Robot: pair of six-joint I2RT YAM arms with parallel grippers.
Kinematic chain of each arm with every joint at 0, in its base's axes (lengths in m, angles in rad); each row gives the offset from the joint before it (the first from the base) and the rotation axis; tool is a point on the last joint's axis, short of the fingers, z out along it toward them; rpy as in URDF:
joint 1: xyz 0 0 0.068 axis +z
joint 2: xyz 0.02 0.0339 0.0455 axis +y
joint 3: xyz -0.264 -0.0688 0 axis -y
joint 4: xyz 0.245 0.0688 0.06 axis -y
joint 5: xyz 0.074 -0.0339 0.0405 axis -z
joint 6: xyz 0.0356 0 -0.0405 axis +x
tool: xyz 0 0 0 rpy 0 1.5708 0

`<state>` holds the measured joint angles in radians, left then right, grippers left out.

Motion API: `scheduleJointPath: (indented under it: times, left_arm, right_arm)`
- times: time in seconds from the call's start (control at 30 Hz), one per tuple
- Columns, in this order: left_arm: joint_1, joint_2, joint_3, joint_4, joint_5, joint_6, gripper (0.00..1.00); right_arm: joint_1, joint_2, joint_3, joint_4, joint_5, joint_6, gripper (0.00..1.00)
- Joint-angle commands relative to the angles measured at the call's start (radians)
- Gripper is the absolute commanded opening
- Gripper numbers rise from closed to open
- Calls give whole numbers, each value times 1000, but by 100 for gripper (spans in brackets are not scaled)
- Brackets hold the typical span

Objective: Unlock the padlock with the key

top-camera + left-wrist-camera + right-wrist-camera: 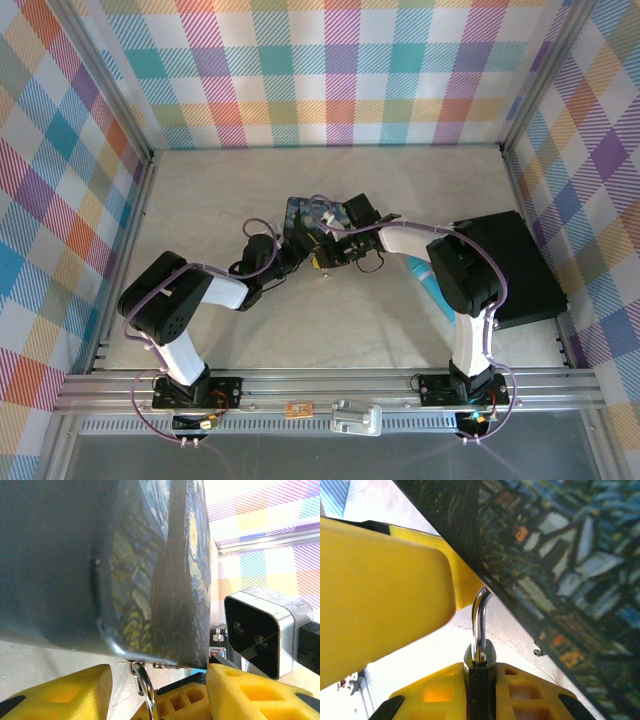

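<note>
Now the padlock (480, 656) was pinched in the right gripper (480, 685), its long axis run straight out ahead of the jaws, with the shackle (479, 615) curved toward the tin (560, 570). The left gripper (150, 695) was held spread, the shackle caught between its jaws.

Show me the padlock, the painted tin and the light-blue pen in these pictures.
padlock (479, 630): right wrist view, on its silvery shackle.
painted tin (302, 215): top view, on its blue lid.
light-blue pen (427, 282): top view, on its visible barrel.
</note>
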<state>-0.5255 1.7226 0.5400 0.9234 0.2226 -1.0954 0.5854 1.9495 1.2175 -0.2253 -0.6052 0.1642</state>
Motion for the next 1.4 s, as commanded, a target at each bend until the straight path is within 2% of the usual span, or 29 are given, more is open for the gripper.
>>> scheduleJointPath:
  times: [0.0, 0.17, 0.3, 0.37, 0.53, 0.63, 0.87, 1.17, 1.27, 1.3, 1.37]
  left_arm:
    - [21, 30, -31, 94, -5, -42, 53]
    - [47, 90, -41, 202, 7, -87, 54]
    - [55, 122, -41, 267, 20, -111, 53]
    - [58, 117, -48, 270, 21, -111, 53]
    - [64, 91, -72, 239, 27, -96, 53]
    - [64, 90, -83, 247, 33, -103, 53]
    - [65, 65, -107, 218, 48, -102, 53]
    - [64, 8, -102, 135, 55, -64, 53]
    - [62, -16, -99, 108, 54, -65, 53]
    - [61, -27, -95, 92, 55, -62, 53]
    - [61, -50, -85, 43, 58, -45, 53]
  right_arm:
    - [0, -2, 11, -41, 131, 51, 0]
    - [48, -24, 17, -72, 365, 73, 1]
    - [62, -19, 22, -62, 456, 97, 5]
    - [61, -19, 26, -63, 465, 100, 15]
    - [61, -100, 6, -57, 431, 108, 47]
    - [60, -172, -14, -78, 447, 108, 54]
    - [69, -265, -79, -125, 526, 111, 55]
    - [79, -162, -123, -6, 454, 134, 51]
    - [79, -161, -159, 53, 465, 247, 56]
    - [84, -162, -167, 59, 496, 309, 64]
    - [108, -170, -177, 67, 572, 413, 67]
